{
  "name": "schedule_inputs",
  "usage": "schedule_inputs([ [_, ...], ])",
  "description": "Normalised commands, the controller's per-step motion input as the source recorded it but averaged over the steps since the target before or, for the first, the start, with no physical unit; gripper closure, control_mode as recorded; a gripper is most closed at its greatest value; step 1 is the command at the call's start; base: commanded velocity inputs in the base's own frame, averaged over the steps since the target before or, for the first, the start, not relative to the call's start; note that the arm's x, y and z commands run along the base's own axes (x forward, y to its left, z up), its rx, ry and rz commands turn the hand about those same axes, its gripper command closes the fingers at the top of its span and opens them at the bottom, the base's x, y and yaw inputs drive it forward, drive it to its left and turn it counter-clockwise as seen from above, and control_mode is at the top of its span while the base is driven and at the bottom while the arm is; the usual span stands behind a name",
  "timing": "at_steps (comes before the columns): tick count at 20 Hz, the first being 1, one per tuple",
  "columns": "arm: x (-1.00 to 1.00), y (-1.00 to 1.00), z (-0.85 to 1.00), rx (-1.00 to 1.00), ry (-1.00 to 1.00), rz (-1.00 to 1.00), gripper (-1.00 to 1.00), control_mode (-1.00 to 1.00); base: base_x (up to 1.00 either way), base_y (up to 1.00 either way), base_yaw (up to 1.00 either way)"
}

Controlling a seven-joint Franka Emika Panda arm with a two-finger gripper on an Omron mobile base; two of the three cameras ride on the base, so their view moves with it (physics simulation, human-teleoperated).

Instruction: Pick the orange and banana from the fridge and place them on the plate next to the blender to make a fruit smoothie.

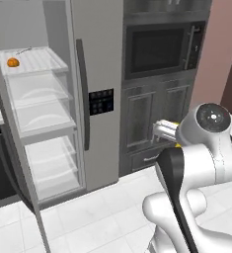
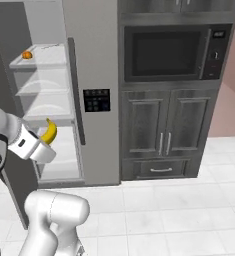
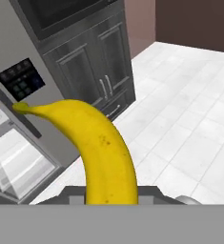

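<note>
My fingers [image 2: 45, 141] were pinched tight on the curved yellow banana with dark tips [image 3: 100, 147], holding it by its lower end so that the rest of the fruit curved up and away from my hand. In the right base view the banana [image 2: 50, 131] stood nearly upright above my white wrist, in the air in front of the open compartment of the tall grey stainless-steel fridge [image 2: 93, 60], level with its lower glass shelves and touching none of them. In the left base view a sliver of yellow [image 1: 177, 145] showed just under my hand, in front of the dark cabinet doors.

The small round bright-orange fruit [image 1: 13, 62] lay on the top glass shelf of the fridge [image 1: 100, 54], near that shelf's left front corner; from the right base view the orange [image 2: 27, 54] sat at the same shelf's left edge. The fridge's closed door carried a dark dispenser panel [image 2: 96, 100]. To the right of the fridge stood a dark built-in microwave [image 2: 166, 52] above dark panelled cabinet doors [image 2: 169, 125], over a pale tiled floor [image 2: 179, 210].
</note>
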Motion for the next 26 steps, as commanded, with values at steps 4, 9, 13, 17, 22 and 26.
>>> schedule_inputs([
  [4,0.0,0.0,0.0,0.0,0.0,0.0,1.0,1.0,-0.76,-0.08,0.04],
  [9,0.0,0.0,0.0,0.0,0.0,0.0,1.0,1.0,-0.58,0.0,0.48],
  [13,0.0,0.0,0.0,0.0,0.0,0.0,1.0,1.0,-0.16,-0.21,0.58],
  [17,0.0,0.0,0.0,0.0,0.0,0.0,1.0,1.0,0.0,-0.98,0.5],
  [22,0.0,0.0,0.0,0.0,0.0,0.0,1.0,1.0,0.04,-0.99,0.5],
  [26,0.0,0.0,0.0,0.0,0.0,0.0,1.0,1.0,0.0,-0.96,0.51],
])
